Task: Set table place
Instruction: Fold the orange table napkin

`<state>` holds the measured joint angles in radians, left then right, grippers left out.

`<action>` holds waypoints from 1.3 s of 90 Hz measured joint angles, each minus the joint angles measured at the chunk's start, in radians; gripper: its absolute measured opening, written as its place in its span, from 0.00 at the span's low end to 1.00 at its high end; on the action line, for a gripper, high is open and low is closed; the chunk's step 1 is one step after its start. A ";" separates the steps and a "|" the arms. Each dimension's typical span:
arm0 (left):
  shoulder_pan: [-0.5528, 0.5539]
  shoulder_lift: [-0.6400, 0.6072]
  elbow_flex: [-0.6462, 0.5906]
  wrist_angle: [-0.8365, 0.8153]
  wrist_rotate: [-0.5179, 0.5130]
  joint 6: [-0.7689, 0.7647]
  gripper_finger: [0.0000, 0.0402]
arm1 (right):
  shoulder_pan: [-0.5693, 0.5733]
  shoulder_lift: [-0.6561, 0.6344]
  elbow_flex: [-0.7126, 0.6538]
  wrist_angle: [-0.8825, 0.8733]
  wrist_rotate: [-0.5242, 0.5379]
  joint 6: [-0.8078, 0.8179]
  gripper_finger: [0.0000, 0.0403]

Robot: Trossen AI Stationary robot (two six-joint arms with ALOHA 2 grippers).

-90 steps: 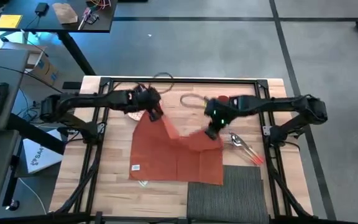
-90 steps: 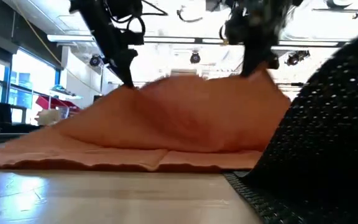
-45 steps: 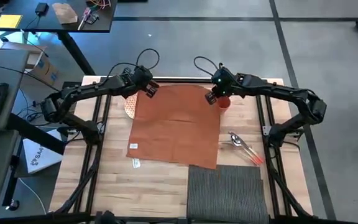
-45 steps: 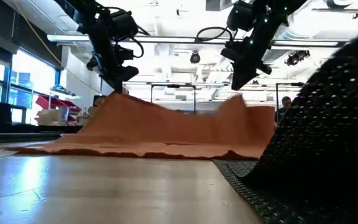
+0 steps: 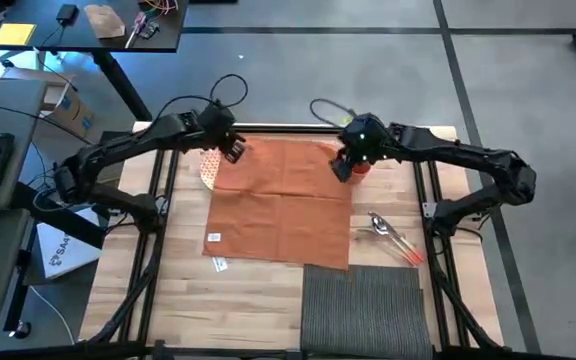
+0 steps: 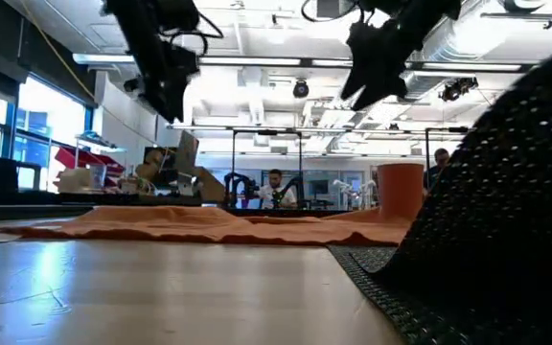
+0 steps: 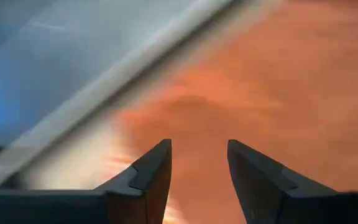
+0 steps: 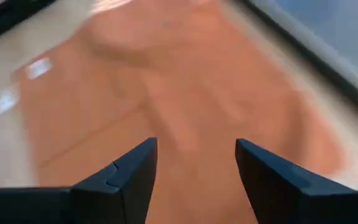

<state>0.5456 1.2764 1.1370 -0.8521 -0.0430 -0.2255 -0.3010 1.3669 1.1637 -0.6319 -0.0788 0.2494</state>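
Light wooden planks make up the surface, framed by a black rail, and the orange cloth now lies spread flat across its middle. A second and a half ago both far corners of that cloth were lifted in folds beneath the hands; now it has dropped level, and both hands have risen clear of it.

Over the cloth's far left corner hangs the left hand, its fingers apart with nothing between them. Over the cloth's far right corner hangs the right hand, fingers likewise spread and empty.

Against the cloth's near right edge lies the dark grey ribbed placemat, touching or slightly overlapping it. A patterned plate peeks from under the cloth's far left edge, a red cup stands at its far right corner, and cutlery with orange handles lies just right of the cloth.

Beyond the cloth, the level view shows a bright workshop with ceiling lights and a person seated far off.
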 joint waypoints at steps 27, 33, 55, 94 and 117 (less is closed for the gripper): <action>-0.331 -0.064 -0.055 -0.253 0.371 0.125 0.25 | 0.371 0.106 0.000 0.007 -0.031 0.108 0.47; -0.429 -0.073 -0.106 -0.241 0.372 0.073 0.24 | 0.436 0.144 0.000 0.000 -0.031 0.168 0.47; -0.692 -0.072 -0.367 -0.082 0.368 -0.226 0.25 | 0.580 0.247 0.000 -0.059 -0.029 0.379 0.47; -0.911 -0.072 -0.525 0.097 0.170 -0.342 0.34 | 0.736 0.451 0.000 -0.172 0.115 0.223 0.42; -1.042 -0.072 -0.525 0.099 0.139 -0.463 0.31 | 0.717 0.537 0.004 -0.170 0.119 0.221 0.30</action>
<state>-0.4959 1.2041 0.6121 -0.7532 0.0964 -0.6881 0.4164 1.9037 1.1679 -0.8021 0.0407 0.4702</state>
